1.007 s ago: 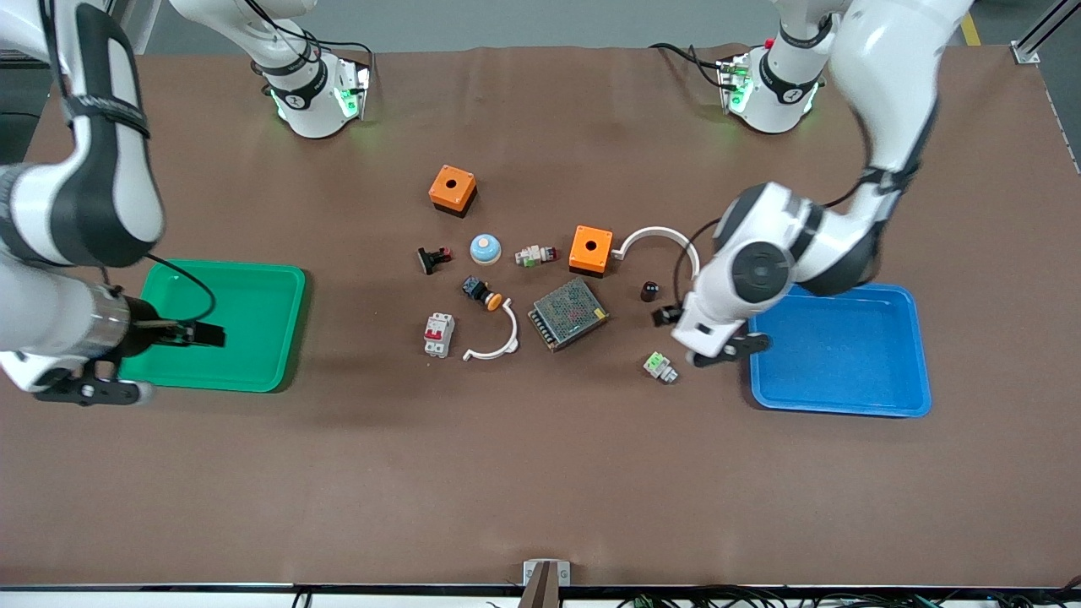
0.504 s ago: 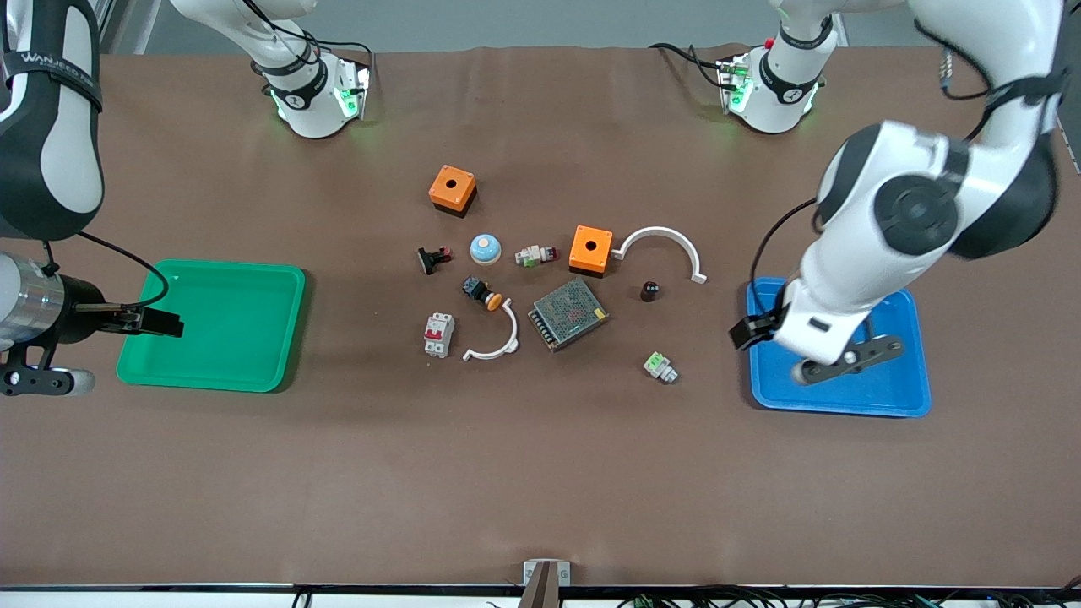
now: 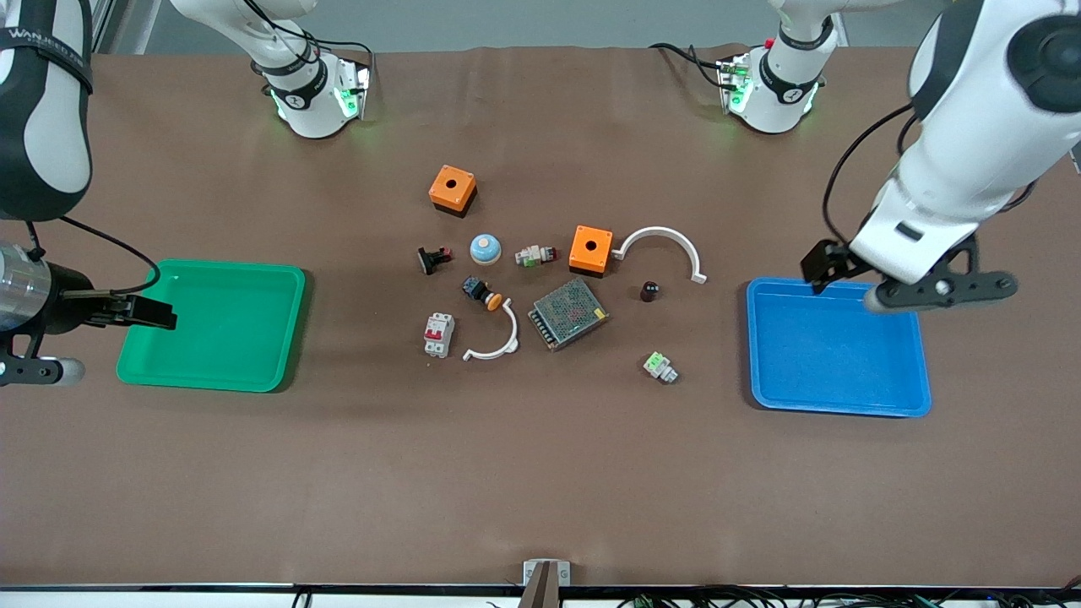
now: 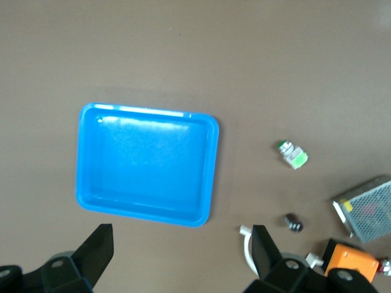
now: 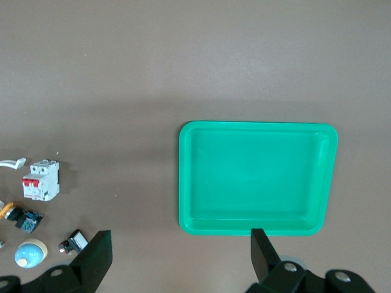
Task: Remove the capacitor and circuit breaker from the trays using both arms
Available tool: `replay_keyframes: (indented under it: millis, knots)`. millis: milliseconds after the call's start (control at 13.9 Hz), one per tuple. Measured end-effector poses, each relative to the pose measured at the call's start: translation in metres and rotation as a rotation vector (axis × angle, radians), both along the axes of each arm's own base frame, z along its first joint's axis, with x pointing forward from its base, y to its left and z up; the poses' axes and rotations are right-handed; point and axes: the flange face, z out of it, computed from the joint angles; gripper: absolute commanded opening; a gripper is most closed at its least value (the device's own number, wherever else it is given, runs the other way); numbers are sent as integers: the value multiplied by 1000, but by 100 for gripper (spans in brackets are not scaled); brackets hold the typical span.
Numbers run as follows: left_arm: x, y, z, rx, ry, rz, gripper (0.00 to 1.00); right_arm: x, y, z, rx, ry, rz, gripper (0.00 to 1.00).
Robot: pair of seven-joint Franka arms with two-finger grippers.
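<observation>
The capacitor (image 3: 649,291), a tiny black cylinder, stands on the table between the mesh box and the blue tray (image 3: 916,397); it also shows in the left wrist view (image 4: 294,223). The breaker (image 3: 438,334), white-grey with red levers, lies nearer the green tray (image 3: 291,338) and shows in the right wrist view (image 5: 41,180). My left gripper (image 3: 942,289) is open and empty, high over the blue tray's edge (image 4: 146,217). My right gripper (image 3: 34,370) is open and empty, over the table beside the green tray (image 5: 256,229), at the right arm's end.
Around the two parts lie two orange boxes (image 3: 452,187) (image 3: 590,247), two white arcs (image 3: 663,241) (image 3: 498,342), a mesh-covered box (image 3: 568,314), a white-and-green block (image 3: 660,367), a blue dome (image 3: 486,247), a push button (image 3: 483,292) and a black red-tipped part (image 3: 433,258).
My left gripper has swung from beside the white-and-green block, across the blue tray, up to its farther edge. My right gripper has drifted off the green tray toward the table's end. No part moved.
</observation>
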Motion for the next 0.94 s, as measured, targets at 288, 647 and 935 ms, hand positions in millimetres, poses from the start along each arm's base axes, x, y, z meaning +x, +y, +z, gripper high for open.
replay_keyframes:
  millis: [288, 647, 935]
  knots:
    - [-19, 47, 32, -30, 46, -53, 100, -14, -13, 9, 4, 1, -11, 100]
    - [-32, 77, 33, -31, 101, -51, 100, -45, -27, 25, 28, -2, -34, 100]
    - [-36, 97, 34, -75, 112, -40, 100, -83, -24, 51, 39, -28, -31, 100]
